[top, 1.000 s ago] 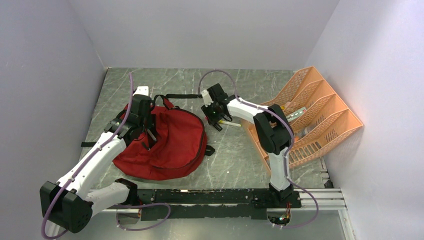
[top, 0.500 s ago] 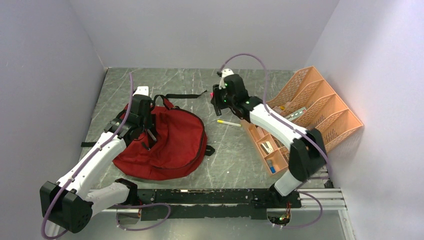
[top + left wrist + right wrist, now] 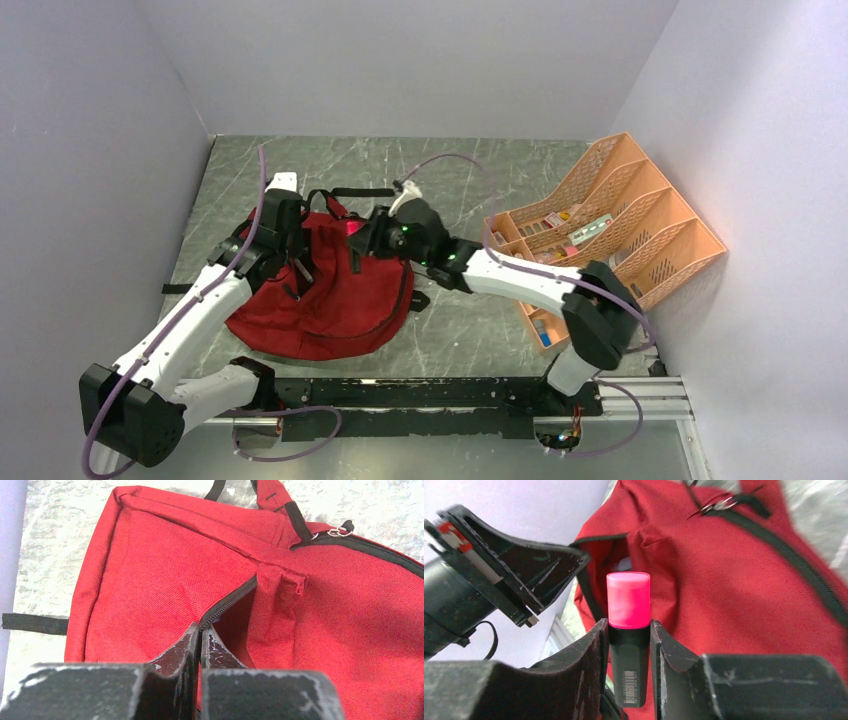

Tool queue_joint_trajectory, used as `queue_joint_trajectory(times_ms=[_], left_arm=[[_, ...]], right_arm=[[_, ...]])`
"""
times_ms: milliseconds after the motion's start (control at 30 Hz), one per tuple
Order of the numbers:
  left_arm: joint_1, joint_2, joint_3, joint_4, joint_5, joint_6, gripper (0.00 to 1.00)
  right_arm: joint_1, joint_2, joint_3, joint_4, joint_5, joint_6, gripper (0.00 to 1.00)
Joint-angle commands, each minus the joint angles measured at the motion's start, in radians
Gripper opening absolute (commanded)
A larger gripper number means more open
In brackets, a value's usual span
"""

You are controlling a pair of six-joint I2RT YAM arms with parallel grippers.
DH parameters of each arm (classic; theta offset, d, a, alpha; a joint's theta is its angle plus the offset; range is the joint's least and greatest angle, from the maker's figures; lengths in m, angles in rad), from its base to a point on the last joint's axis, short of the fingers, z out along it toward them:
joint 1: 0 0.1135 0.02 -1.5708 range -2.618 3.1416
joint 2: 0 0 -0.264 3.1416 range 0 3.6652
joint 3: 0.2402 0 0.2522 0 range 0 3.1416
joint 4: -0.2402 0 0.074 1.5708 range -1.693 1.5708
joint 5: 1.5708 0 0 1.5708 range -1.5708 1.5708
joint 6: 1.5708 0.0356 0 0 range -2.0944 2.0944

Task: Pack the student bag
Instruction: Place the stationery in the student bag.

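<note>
Top external view: we see the student bag lying flat on the left half of the bench, its black straps trailing toward the far wall. The left end effector sits on the bag's upper left part. In the left wrist view its fingers are clenched together right at the end of the black zipper, pinching the edge of the bag's opening, with red fabric spreading out all around them. The right end effector reaches across from the right and hangs over the bag's far edge, just beside the left one. In the right wrist view we find it grasping a pink-capped highlighter upright between its fingers, the bag's opening directly beyond the cap. The orange desk organiser stands well apart at the right wall.
</note>
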Motion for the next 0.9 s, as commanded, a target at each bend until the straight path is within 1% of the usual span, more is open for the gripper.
queue_joint_trajectory(times_ms=[0,67,300,867], left_arm=[[0.012,-0.032,-0.003,0.049,0.005,0.005,0.05],[0.011,-0.031,-0.003,0.049,0.006,0.005,0.05],[0.011,-0.025,-0.002,0.051,0.007,0.006,0.05],[0.011,-0.023,-0.002,0.047,-0.009,0.006,0.05]], right_arm=[[0.059,0.127,0.094,0.088,-0.010,0.107,0.00],[0.078,0.177,0.126,0.102,-0.034,0.114,0.00],[0.112,0.315,0.248,0.082,-0.042,0.114,0.00],[0.124,0.491,0.425,0.038,-0.032,0.097,0.00]])
